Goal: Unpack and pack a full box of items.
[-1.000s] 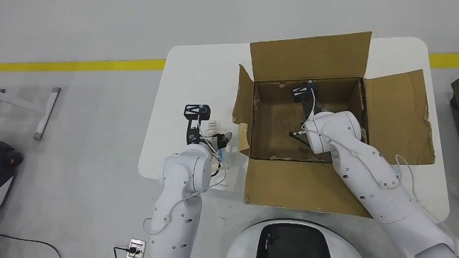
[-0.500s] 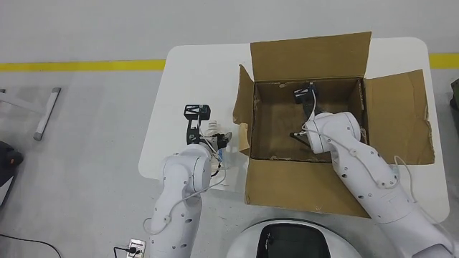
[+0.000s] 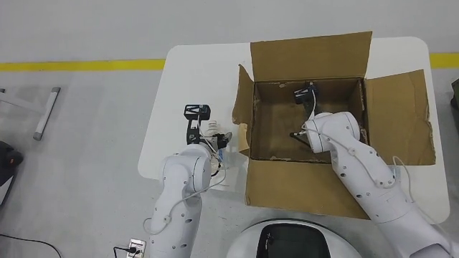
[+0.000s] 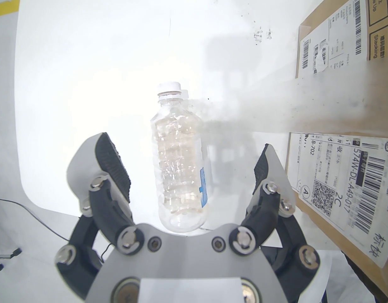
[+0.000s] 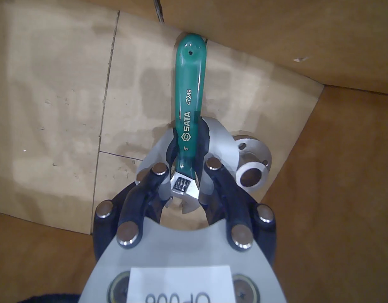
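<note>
Probably unpacking | clamping green-handled steel wrench in right gripper | holding left gripper wide by clear plastic bottle | next: lifting out toward 9 o'clock

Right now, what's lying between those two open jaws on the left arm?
A clear plastic bottle on the white table, with a bare gap to each jaw. The left wrist view shows it.

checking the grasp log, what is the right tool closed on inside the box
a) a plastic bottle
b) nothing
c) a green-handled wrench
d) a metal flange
c: the right tool is shut on the green-handled wrench inside the box, while the bottle is out on the table between the fingers of the open left tool.
</note>
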`<state>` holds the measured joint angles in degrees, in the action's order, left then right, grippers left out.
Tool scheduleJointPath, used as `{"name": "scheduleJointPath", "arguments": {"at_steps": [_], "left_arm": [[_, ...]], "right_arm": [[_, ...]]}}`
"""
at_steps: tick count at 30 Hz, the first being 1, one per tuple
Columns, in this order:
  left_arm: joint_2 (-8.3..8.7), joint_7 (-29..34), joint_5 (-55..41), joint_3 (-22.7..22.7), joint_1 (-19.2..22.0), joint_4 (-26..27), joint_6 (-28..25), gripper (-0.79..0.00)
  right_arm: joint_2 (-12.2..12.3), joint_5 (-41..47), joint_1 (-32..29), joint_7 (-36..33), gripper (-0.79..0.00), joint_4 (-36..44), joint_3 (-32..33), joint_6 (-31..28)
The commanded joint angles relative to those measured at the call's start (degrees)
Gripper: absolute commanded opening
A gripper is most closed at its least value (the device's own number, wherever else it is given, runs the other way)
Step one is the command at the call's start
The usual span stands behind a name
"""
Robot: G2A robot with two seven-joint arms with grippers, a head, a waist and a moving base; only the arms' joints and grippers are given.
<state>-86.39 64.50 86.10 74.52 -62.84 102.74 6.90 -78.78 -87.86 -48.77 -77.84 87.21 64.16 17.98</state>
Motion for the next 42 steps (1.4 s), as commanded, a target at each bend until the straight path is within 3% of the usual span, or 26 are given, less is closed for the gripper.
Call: {"name": "scheduleJointPath", "arguments": {"at_steps": [1, 7, 17, 25, 32, 37, 42], "left_arm": [[0.0, 0.0, 0.0, 0.0, 0.0, 0.0, 0.0, 0.0], [0.0, 0.0, 0.0, 0.0, 0.0, 0.0, 0.0, 0.0], [0.0, 0.0, 0.0, 0.0, 0.0, 0.0, 0.0, 0.0], [0.0, 0.0, 0.0, 0.0, 0.0, 0.0, 0.0, 0.0], [0.0, 0.0, 0.0, 0.0, 0.0, 0.0, 0.0, 0.0], [0.0, 0.0, 0.0, 0.0, 0.0, 0.0, 0.0, 0.0], [0.0, 0.0, 0.0, 0.0, 0.0, 0.0, 0.0, 0.0]], "right_arm": [[-0.06, -0.27, -0.14, -0.15, -0.785, 0.51, 0.16, -0.13], [-0.23, 0.62, -1.36, -0.05, -0.785, 4.36, 1.78, -0.27], [0.38, 11.98, -8.62, 0.27, -0.785, 24.25, 12.52, -1.03], [1.02, 33.75, -17.9, 6.95, -0.785, 41.38, 34.55, -0.19], [1.36, 53.63, -26.28, 12.39, -0.785, 44.91, 56.32, -4.61], [1.46, 59.32, -33.03, 14.72, -0.785, 45.13, 68.13, -5.13], [1.61, 60.93, -39.23, 14.65, -0.785, 45.06, 75.13, -5.18]]}}
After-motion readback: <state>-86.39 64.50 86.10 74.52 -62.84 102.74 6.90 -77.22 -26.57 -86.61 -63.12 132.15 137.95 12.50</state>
